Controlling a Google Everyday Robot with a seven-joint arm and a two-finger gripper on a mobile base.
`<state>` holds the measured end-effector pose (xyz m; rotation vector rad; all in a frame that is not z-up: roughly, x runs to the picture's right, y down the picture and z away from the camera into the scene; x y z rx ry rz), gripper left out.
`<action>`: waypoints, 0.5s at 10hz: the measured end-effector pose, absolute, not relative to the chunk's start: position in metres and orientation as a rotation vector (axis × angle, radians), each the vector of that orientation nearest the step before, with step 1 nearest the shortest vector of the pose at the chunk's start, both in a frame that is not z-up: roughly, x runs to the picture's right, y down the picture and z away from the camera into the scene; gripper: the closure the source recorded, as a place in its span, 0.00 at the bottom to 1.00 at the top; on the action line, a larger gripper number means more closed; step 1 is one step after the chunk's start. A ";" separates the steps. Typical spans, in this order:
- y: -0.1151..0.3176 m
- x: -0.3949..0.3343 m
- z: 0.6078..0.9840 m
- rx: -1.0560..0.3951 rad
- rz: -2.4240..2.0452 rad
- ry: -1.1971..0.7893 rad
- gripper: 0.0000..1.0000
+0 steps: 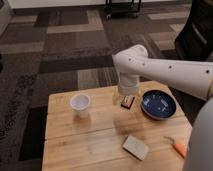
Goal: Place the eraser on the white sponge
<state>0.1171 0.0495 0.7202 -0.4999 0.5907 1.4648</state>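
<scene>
One white arm reaches in from the right and turns down over the back of the wooden table (95, 142), its gripper (126, 96) raised between the white cup (80, 104) and the blue bowl (158, 104). The eraser (128, 102) lies on the table below the gripper's tip, reddish face showing, and is not gripped. The white sponge (135, 147) lies well apart near the front edge, with an orange carrot (179, 147) to its right.

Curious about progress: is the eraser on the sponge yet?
Off. The eraser is on the table below the tool, beside the blue bowl, well apart from the white sponge.
</scene>
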 end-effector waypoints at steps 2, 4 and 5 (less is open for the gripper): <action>0.039 0.117 0.724 -0.453 1.588 0.641 0.20; 0.031 0.126 0.728 -0.370 1.740 0.701 0.20; 0.030 0.127 0.729 -0.353 1.768 0.710 0.20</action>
